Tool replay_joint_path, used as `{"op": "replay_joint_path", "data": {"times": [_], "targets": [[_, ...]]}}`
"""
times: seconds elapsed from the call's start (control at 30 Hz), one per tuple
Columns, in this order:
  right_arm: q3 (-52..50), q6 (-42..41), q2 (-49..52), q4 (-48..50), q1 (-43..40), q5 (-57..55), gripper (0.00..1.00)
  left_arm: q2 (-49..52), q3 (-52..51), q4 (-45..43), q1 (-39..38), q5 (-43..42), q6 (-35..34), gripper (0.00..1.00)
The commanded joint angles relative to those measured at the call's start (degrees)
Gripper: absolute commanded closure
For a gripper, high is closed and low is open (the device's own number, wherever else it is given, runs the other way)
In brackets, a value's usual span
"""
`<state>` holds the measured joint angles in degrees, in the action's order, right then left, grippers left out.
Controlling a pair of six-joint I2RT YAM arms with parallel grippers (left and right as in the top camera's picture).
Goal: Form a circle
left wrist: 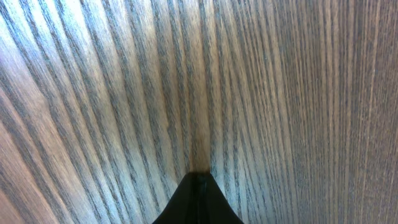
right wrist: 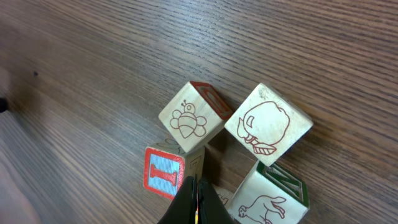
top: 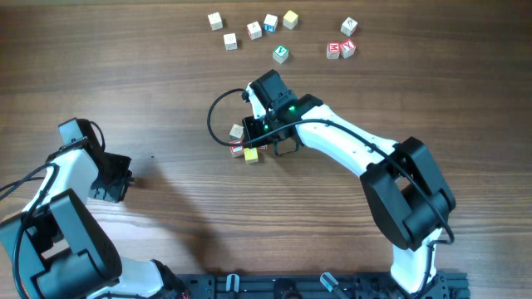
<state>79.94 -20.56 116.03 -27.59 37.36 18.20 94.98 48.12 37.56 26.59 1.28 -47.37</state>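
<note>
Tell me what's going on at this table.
The right gripper, shut, is down among a small cluster of letter cubes near the middle, apparently nudging them into a ring; it grips none of them. The left gripper, also shut, sits idle over the bare table. More loose cubes lie scattered along the far edge.

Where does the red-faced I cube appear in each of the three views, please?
Overhead: red-faced I cube, just left of centre.
Left wrist: not in it.
Right wrist: bottom centre, left of the shut right tool.
Shared landmark: the wood-grain table.
</note>
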Motion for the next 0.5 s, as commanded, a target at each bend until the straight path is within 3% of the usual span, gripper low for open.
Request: {"op": "replay_joint_path", "data": {"times": [0.0,0.47], "targets": [[-1.05,-1.07,1.73,0.61,0.2,-1.07,0.96,2.1,-2.14,-0.46,0.52,2.25,0.72,0.96],[-1.16,-2.58,2.64,1.22,0.22,-1.88,0.96,2.1,-2.14,-0.44,0.52,2.25,0.72,0.96]]}}
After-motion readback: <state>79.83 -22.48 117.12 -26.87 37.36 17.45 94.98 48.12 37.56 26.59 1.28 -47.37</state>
